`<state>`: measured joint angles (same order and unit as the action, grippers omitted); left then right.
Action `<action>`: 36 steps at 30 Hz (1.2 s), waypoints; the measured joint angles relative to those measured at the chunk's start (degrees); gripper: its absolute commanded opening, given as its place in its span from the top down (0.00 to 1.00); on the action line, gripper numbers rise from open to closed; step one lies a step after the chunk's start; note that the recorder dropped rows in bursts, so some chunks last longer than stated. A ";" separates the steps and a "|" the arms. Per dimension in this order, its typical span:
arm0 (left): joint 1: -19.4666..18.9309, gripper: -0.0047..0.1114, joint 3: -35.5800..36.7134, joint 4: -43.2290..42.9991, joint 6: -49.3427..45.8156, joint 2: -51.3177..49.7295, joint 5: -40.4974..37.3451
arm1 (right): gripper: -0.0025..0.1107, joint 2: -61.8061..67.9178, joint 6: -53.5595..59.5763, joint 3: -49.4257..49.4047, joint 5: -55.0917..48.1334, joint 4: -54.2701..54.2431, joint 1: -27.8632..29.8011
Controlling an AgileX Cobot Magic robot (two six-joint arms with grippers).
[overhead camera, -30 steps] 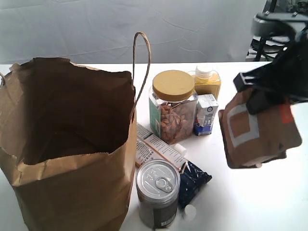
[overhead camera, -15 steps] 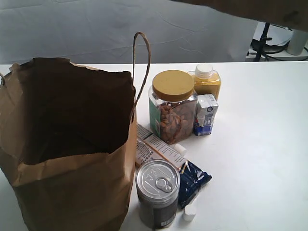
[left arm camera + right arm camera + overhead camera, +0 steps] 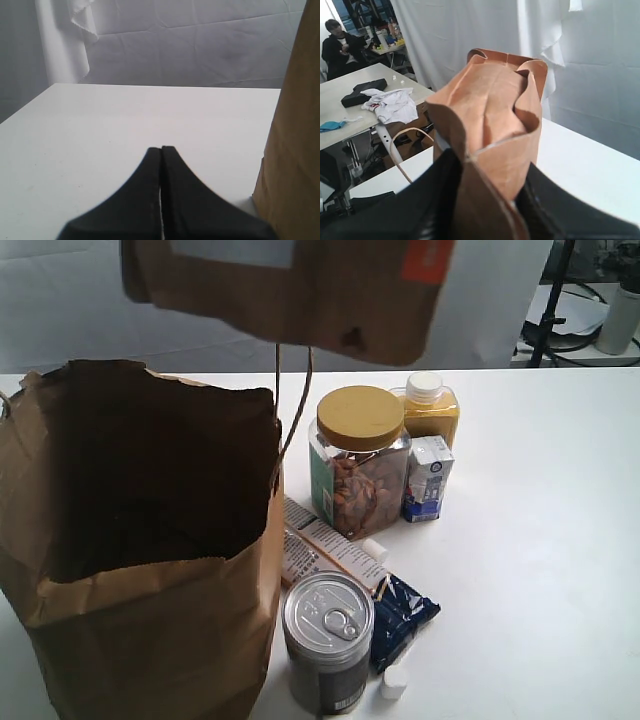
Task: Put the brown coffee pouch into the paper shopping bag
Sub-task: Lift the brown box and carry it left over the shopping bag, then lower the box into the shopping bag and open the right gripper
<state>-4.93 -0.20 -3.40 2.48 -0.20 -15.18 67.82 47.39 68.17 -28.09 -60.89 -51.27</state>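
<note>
Overhead, brown coffee pouch (image 3: 340,300), half out-of-frame.

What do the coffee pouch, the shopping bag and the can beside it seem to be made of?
Brown coffee pouch: probably kraft paper, matte, with soft folds at its gusset.
Paper shopping bag: matte brown kraft paper, creased and wrinkled.
Can: metal, shiny lid with pull tab.

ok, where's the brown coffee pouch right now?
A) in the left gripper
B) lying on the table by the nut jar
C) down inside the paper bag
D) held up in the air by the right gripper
D: the brown coffee pouch hangs clear of the table at the top of the exterior view, higher than the rim of the paper shopping bag, and the right wrist view shows the right gripper clamped on it.
</note>
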 measured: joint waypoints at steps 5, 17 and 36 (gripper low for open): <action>0.00 0.96 0.00 0.00 0.00 0.00 0.00 | 0.98 5.32 0.00 1.45 3.66 2.35 -6.20; 0.00 0.96 0.00 0.00 0.00 0.00 0.00 | 0.98 15.92 -11.84 5.56 4.72 18.51 -12.04; 0.00 0.96 0.00 0.00 0.00 0.00 0.00 | 0.49 19.77 -13.30 5.92 4.18 20.13 -12.04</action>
<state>-4.93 -0.20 -3.40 2.48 -0.20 -15.18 87.59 34.09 74.09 -23.90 -40.76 -63.30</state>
